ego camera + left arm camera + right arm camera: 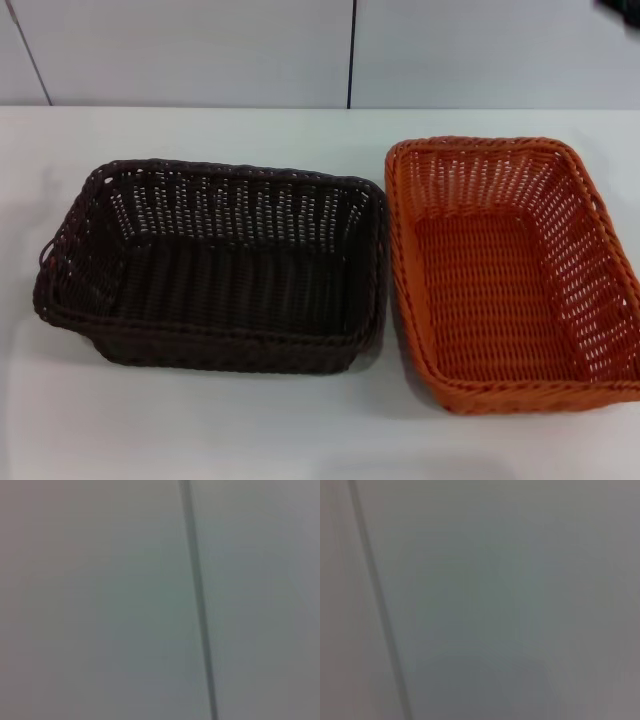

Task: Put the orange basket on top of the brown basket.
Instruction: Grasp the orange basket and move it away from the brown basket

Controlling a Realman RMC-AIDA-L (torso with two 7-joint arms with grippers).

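Note:
The brown basket stands on the white table at the left of the head view, empty. The orange basket stands right beside it on the right, empty, its long side running away from me. The two rims are close together, nearly touching. Neither gripper shows in the head view. Both wrist views show only a plain grey surface with one dark seam line, no basket and no fingers.
A pale wall with dark vertical seams rises behind the table's far edge. A small dark shape sits at the top right corner. The orange basket reaches the right border of the head view.

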